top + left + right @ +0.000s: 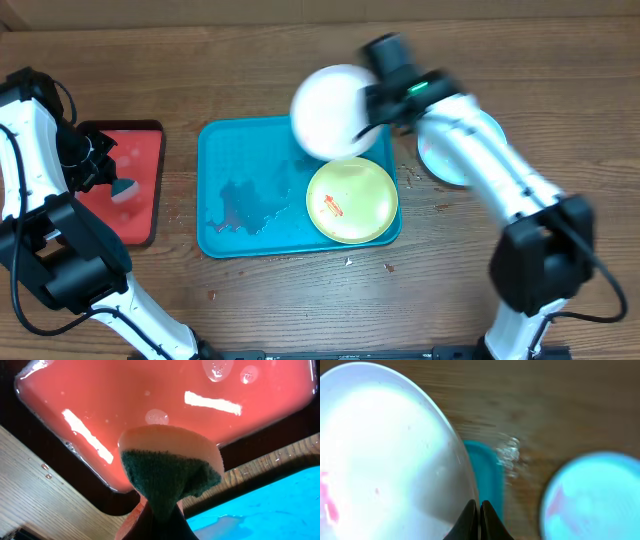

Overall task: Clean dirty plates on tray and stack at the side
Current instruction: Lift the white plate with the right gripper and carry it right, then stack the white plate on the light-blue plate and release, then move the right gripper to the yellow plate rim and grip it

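Note:
The teal tray [232,185] lies at mid-table, wet with smears. The yellow-green plate [352,200] with a red smear lies in its right part. My right gripper [368,105] is shut on the rim of the white plate [328,110] and holds it tilted above the tray's far right corner; in the right wrist view the plate [385,455] shows a pink smear, the jaws [478,510] pinching its edge. The pale blue plate [440,160] lies on the table right of the tray, partly under the arm, and also shows in the right wrist view [592,495]. My left gripper [160,520] is shut on a sponge [170,467] over the red tray.
A smaller red tray [130,180] with a dark rim lies left of the teal tray; it fills the left wrist view [165,390], wet with droplets. The teal tray's corner [270,505] shows beside it. Small crumbs lie on the wood near the front.

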`<act>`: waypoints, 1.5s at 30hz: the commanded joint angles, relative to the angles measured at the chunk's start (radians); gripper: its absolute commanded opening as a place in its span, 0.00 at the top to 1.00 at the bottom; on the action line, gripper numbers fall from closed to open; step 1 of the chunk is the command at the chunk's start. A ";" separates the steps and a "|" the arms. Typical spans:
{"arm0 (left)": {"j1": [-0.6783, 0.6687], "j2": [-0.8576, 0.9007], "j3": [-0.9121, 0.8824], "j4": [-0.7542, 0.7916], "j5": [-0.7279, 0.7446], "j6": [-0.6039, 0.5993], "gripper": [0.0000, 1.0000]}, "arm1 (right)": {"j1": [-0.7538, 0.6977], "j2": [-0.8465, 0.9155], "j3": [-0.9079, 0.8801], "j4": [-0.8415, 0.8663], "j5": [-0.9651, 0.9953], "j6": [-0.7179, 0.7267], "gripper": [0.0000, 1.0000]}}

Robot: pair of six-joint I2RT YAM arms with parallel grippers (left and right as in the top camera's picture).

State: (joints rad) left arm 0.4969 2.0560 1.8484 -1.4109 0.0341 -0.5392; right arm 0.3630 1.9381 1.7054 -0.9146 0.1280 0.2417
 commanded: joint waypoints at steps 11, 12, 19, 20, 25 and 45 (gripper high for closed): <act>-0.043 -0.023 0.003 0.024 0.007 0.051 0.96 | -0.478 -0.041 -0.035 -0.215 -0.180 0.072 0.96; -0.045 -0.023 0.003 0.024 0.007 0.064 0.96 | -0.498 -0.041 -0.047 -0.209 -0.148 0.086 0.96; -0.047 -0.023 0.003 0.029 0.007 0.080 0.96 | -0.559 -0.040 -0.126 -0.140 -0.085 0.148 0.91; -0.047 -0.023 0.003 0.030 0.007 0.080 0.96 | -0.559 -0.040 -0.138 -0.131 -0.085 0.148 0.84; -0.047 -0.023 0.003 0.031 0.007 0.080 0.96 | -0.552 -0.017 -0.156 -0.126 -0.128 0.132 0.42; -0.047 -0.022 0.003 0.031 0.011 0.084 0.96 | -0.101 0.039 -0.164 -0.095 -0.489 -0.583 0.36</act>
State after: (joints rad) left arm 0.4576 2.0560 1.8484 -1.3800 0.0341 -0.4706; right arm 0.1902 1.9545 1.5497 -1.0180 -0.3878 -0.2100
